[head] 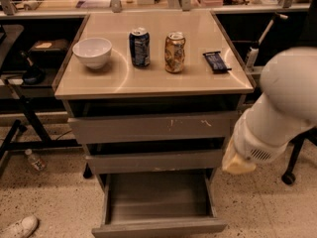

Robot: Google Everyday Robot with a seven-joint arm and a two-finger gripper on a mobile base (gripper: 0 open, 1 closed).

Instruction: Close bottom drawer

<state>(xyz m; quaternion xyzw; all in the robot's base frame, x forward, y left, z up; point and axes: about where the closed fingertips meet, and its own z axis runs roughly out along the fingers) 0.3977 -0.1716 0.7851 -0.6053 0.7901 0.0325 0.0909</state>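
The bottom drawer [158,227] of the tan-topped cabinet [153,81] is pulled far out. Its grey tray [157,196] is empty and its plain flat front sits at the lower edge of the view. The middle drawer front [154,161] and the scratched top drawer front [151,127] each stand out slightly. My white arm [277,113] reaches in from the right and slants down. The gripper [237,164] is its tan end, to the right of the middle drawer and above the open drawer's right corner, not touching either.
On the cabinet top stand a white bowl [92,52], a blue can [139,46], a gold can [175,52] and a dark snack bar [216,61]. A plastic bottle [35,160] and a white shoe [19,227] lie on the floor at left. A chair base wheel [289,177] is at right.
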